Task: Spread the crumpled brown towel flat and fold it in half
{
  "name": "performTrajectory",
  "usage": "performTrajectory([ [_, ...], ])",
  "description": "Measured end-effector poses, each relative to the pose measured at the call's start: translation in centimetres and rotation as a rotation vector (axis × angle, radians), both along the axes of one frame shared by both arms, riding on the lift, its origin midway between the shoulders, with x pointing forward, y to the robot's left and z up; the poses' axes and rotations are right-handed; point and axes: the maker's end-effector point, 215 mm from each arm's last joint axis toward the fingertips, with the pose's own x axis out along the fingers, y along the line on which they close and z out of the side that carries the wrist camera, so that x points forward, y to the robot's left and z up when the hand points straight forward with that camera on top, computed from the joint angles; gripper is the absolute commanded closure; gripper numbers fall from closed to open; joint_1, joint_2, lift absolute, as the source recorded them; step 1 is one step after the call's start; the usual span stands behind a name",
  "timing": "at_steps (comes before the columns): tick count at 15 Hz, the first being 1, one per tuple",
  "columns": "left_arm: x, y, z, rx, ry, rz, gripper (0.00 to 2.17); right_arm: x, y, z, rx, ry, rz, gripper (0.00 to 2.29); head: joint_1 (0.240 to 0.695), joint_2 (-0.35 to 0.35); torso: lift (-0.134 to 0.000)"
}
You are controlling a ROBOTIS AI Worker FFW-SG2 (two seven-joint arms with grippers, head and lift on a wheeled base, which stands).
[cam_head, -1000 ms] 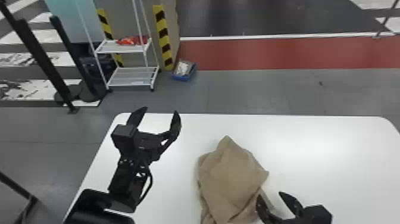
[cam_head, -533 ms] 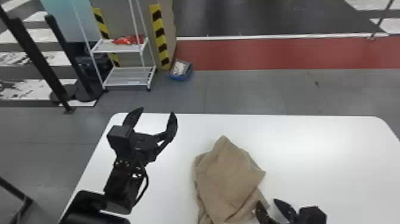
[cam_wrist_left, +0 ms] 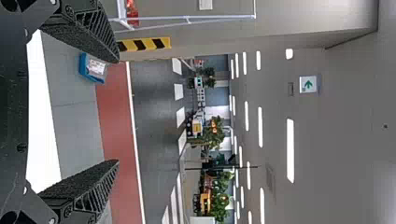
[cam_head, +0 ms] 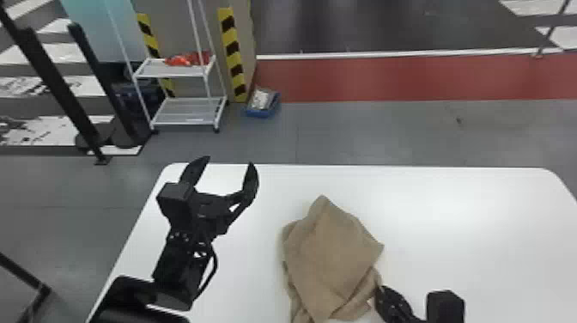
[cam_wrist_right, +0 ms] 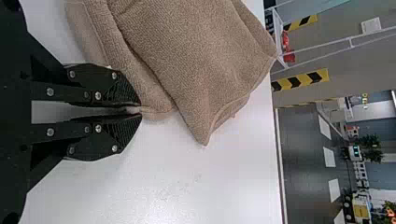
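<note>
We had just clamped our black right hand (cam_wrist_right: pixel 140 110) on the crumpled brown cloth towel (cam_wrist_right: pixel 191 56) ahead, gaining purchase for spreading; our black left hand (cam_head: pixel 229 161) gaped

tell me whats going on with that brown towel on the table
A robot has pinched an edge of the brown towel with its right gripper. The towel lies bunched and layered on the white table, neither spread flat nor folded in half. The left gripper stands open above the table, away from the towel, holding nothing.
</note>
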Motion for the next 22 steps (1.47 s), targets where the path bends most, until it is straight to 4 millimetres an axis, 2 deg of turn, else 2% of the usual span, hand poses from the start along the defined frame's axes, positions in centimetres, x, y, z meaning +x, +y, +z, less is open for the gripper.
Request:
performTrajectory([
  [2,-0.1,-0.1,0.0,0.0,0.0,-0.001,0.14,0.3,0.6,0.7,0.017,-0.005,0.004,1.26,0.695,0.112,0.0],
  [4,-0.1,-0.2,0.1,-0.001,-0.003,-0.003,0.14,0.7,1.6,2.4,0.031,-0.025,0.016,1.26,0.695,0.119,0.0],
  [6,-0.1,-0.2,0.2,-0.002,-0.006,-0.003,0.14,1.8,2.8,5.5,0.044,-0.049,0.033,1.26,0.695,0.134,0.0],
  [8,-0.2,-0.1,0.2,-0.002,-0.008,-0.002,0.14,3.2,4.3,9.4,0.052,-0.069,0.057,1.26,0.695,0.146,0.0],
  [11,-0.5,0.3,0.2,-0.003,-0.015,0.007,0.14,4.9,7.6,15.2,0.052,-0.093,0.117,1.26,0.695,0.185,0.0],
  [17,-0.7,2.0,0.1,-0.003,-0.033,0.038,0.14,6.3,14.3,26.8,0.035,-0.171,0.247,1.26,0.695,0.274,0.0],
  [22,-0.7,4.8,0.7,-0.016,-0.067,0.113,0.14,7.5,16.8,35.5,0.024,-0.262,0.303,1.26,0.695,0.325,0.0],
])
